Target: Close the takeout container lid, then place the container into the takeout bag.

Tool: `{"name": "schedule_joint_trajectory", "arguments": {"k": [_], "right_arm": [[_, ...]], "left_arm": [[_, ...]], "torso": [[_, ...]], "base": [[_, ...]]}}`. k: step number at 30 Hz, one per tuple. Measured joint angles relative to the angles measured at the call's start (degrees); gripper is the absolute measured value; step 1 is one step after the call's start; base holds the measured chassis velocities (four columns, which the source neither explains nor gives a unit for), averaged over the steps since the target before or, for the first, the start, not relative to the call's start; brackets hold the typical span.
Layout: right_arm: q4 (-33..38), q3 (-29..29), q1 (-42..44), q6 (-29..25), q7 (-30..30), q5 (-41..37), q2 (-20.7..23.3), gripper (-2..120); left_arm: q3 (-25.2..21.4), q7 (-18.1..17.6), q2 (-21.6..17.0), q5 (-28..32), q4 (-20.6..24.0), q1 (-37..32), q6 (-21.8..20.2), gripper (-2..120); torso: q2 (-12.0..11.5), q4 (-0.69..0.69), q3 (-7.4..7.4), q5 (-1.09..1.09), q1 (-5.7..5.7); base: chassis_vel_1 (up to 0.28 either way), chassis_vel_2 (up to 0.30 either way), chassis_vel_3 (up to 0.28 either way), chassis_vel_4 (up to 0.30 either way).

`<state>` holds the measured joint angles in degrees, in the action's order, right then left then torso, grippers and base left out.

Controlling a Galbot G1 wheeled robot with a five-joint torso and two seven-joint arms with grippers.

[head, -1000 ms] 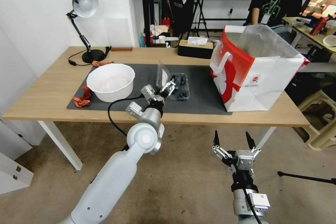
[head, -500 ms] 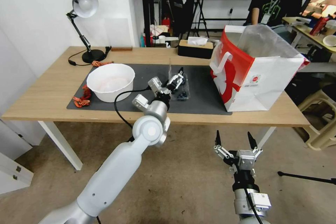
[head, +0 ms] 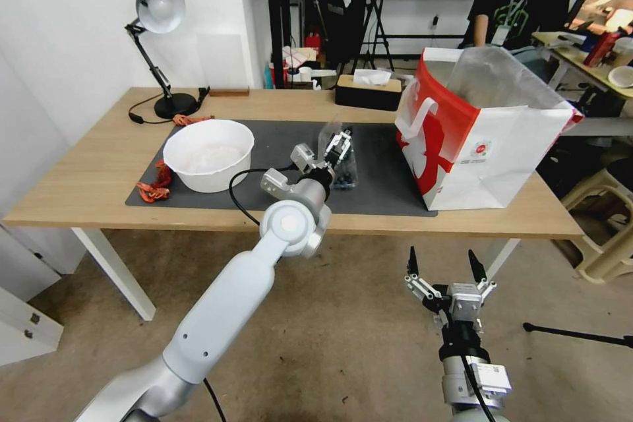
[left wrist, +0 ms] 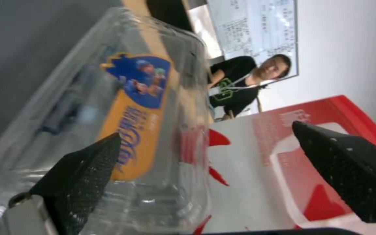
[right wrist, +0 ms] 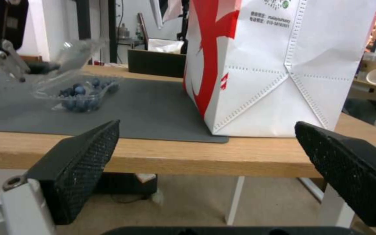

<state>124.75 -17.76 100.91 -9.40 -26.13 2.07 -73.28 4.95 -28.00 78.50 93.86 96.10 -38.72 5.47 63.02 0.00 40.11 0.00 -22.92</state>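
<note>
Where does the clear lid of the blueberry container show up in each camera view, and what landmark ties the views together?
Head view: the lid stands tilted over the berry tray, mid-mat, at the open left gripper.
Left wrist view: it spans the near foreground, its sticker beside one finger.
Right wrist view: it rises slanted above the berries, far across the table.
Shared landmark: the takeout bag, red and white.
</note>
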Motion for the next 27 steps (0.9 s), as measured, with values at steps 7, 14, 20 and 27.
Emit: {"name": "schedule_joint_trajectory", "arguments": {"k": [7,14,20,27], "right_arm": [[-0.3,0.3,-0.2,0.0,0.0,0.0,0.0,100],[-0.3,0.6,-0.3,0.1,0.0,0.0,0.2,100],[0.5,0.4,-1.4,1.1,0.0,-1.6,0.8,100],[2.4,-0.8,-5.4,5.1,0.0,-8.1,2.7,100]], "left_arm": [[-0.2,-2.1,0.5,1.6,-1.2,0.1,-1.0,86],[1.6,-3.2,0.0,-2.4,-2.1,-0.1,-2.2,60],[3.1,-4.6,-0.6,-6.4,-2.3,-0.3,-3.6,36],[3.7,-4.7,-1.1,-7.8,-2.3,-0.3,-3.7,15]], "torso": [[0.0,0.0,0.0,0.0,0.0],[0.0,0.0,0.0,-0.01,0.0],[0.0,0.0,0.0,0.0,0.0],[0.0,-0.01,0.0,0.01,0.02]], "base": [[0.0,0.0,0.0,0.0],[0.0,0.0,0.0,0.0],[0.0,0.0,0.0,0.0],[0.0,0.0,0.0,0.0]]}}
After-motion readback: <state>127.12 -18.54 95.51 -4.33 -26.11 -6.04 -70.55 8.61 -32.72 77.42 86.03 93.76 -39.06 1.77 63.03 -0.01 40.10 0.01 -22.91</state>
